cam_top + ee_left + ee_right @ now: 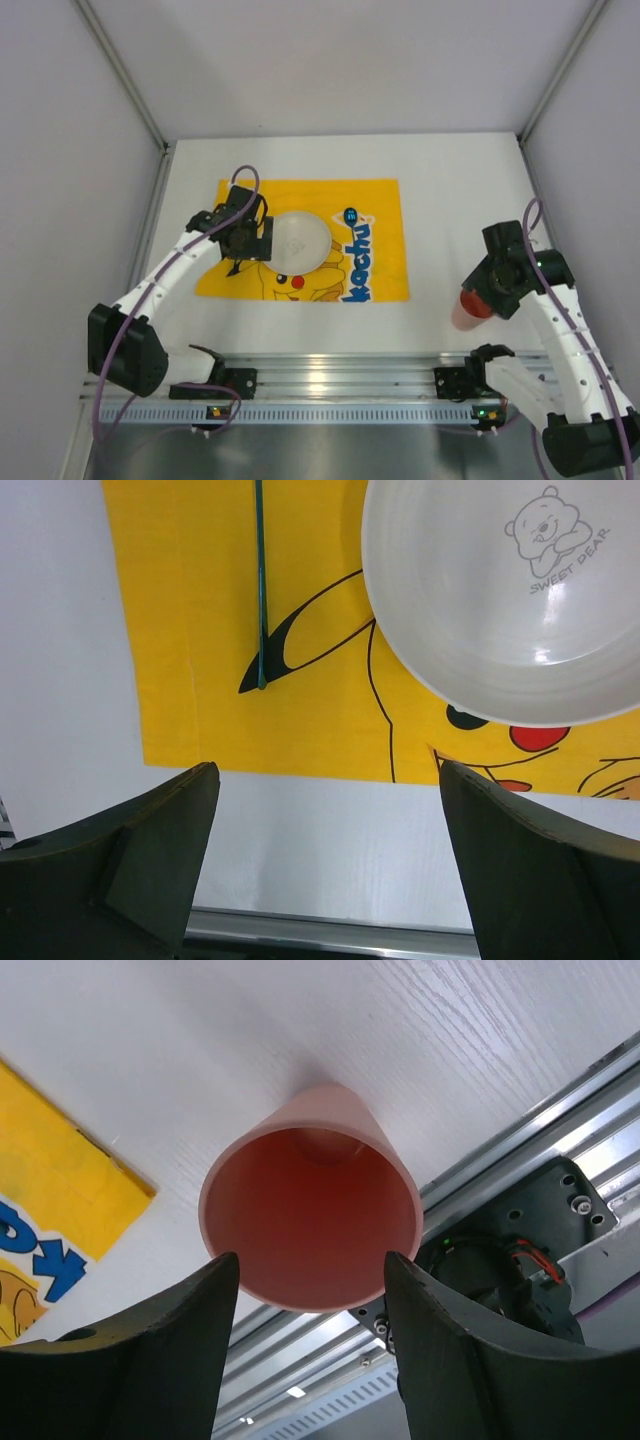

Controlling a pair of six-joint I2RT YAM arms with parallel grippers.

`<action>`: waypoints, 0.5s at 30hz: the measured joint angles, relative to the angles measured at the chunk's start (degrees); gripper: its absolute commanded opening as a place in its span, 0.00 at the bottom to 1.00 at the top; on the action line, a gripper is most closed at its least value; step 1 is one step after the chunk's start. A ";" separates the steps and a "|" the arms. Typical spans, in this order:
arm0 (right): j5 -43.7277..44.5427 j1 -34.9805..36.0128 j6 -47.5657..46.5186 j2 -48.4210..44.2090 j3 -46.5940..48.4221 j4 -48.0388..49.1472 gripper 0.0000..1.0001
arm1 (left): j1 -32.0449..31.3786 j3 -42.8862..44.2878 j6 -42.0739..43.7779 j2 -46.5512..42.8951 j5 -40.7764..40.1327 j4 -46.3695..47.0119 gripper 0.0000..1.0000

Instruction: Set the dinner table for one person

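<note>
Right now the pink cup [310,1215] sits straight ahead of my right claw [312,1260], standing on the white counter [470,200] with its mouth turned up toward my wrist camera. That claw is spread partway and has hold of nothing that I can make out. Its fingertips [225,1270] overlap the rim on either side, but I cannot tell whether they touch it.

The cup is off the yellow cloth [200,710], to its right and near the aluminium rail [330,375], so my right arm is plainly the nearer one. The white plate [500,610] lies on the cloth, well apart from the cup. My guess is the cup belongs beside it, to the cup's left and farther from the rail.

My left claw [328,770] hangs wide open and empty above the cloth's near edge. A thin teal stick [260,580] lies on the cloth ahead and a little left, its long axis running straight away from me, and the plate is ahead to the right. What utensil the stick is, I cannot say.
</note>
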 measured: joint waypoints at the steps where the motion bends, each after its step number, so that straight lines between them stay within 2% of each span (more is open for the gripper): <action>1: -0.07 -0.02 -0.04 -0.28 0.00 -0.02 0.60 | 0.00 -0.15 0.02 0.00 0.02 0.17 0.96; 15: -6.93 -0.44 -3.89 -1.29 2.01 -0.37 0.59 | 0.00 -2.38 -0.04 -0.02 0.02 1.95 0.96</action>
